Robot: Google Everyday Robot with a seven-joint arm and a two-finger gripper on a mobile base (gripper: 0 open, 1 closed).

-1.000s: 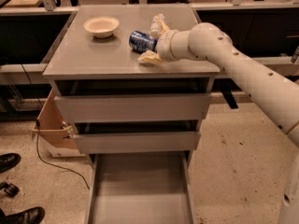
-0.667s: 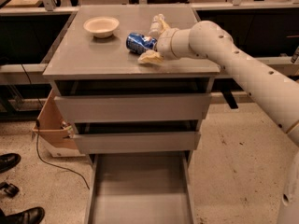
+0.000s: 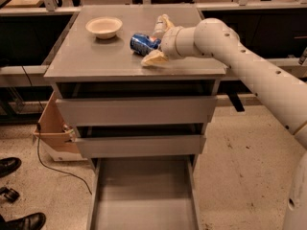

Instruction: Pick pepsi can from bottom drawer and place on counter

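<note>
The pepsi can (image 3: 140,42), blue with a silver end, lies on its side at the right middle of the counter (image 3: 96,56), the grey top of the drawer cabinet. My gripper (image 3: 151,45) reaches in from the right and is open around the can. One pale finger (image 3: 161,24) is behind the can and the other finger (image 3: 153,59) is in front of it. The can sits low, on the surface. The bottom drawer (image 3: 144,195) is pulled open below and its grey floor is bare.
A shallow cream bowl (image 3: 104,27) stands on the counter's back left. The two upper drawers (image 3: 136,110) are slightly ajar. A cardboard box (image 3: 50,128) and a cable lie left of the cabinet. Black shoes (image 3: 9,166) are at the lower left. Dark benches stand behind.
The gripper and the can have barely moved over the counter. The can stays between the fingers.
</note>
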